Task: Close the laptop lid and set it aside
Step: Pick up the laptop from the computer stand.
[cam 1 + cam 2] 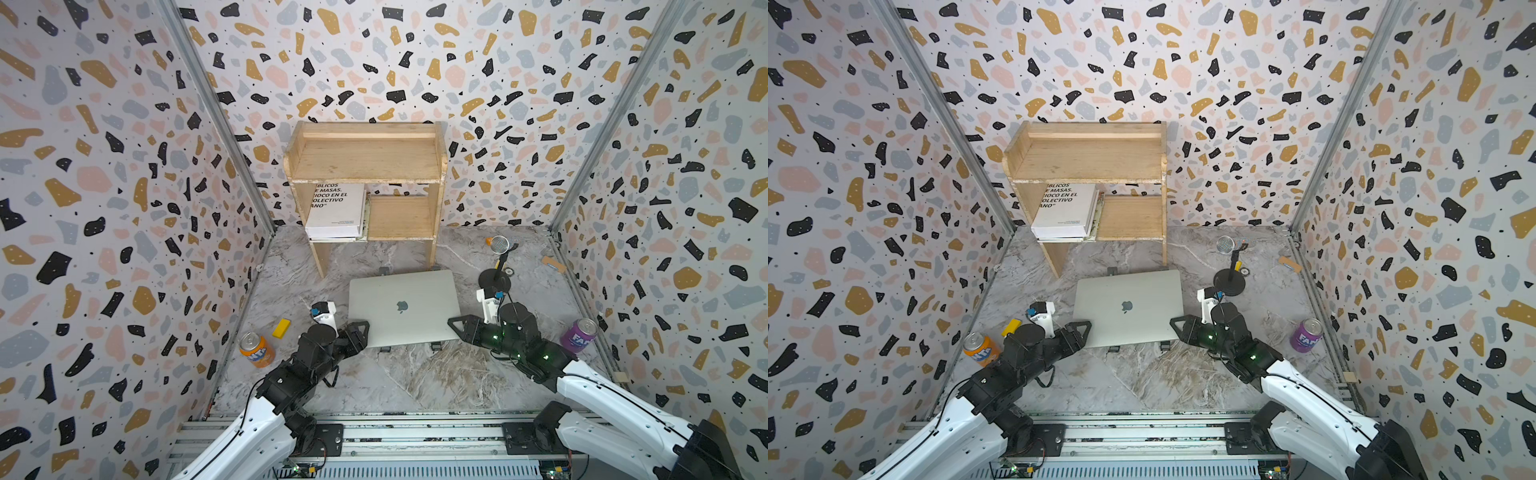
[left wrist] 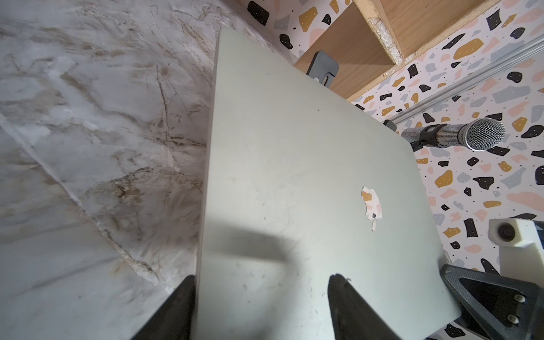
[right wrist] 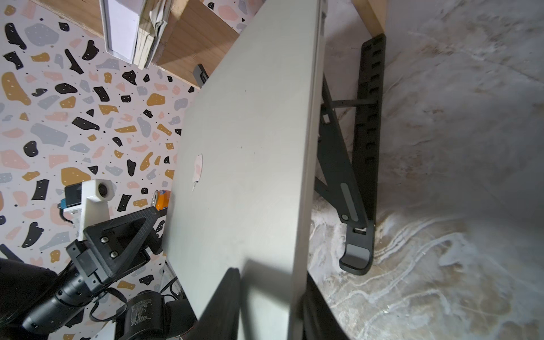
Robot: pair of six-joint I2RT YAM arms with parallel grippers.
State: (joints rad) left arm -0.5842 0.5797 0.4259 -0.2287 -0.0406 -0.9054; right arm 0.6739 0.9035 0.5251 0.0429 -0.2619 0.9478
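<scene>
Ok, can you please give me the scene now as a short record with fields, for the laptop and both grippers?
laptop lid: closed, silver back with apple logo facing up
laptop: rests on black folding stand
left gripper: open, jaws straddle the laptop's near left corner
right gripper: jaws straddle the near right corner; grip unclear
nearby: microphone, orange Fanta can, purple Fanta can
stage: lid shut, laptop not yet set aside

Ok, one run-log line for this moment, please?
laptop: closed, on black stand | left gripper: open, straddling left edge | right gripper: open, straddling right edge
</scene>
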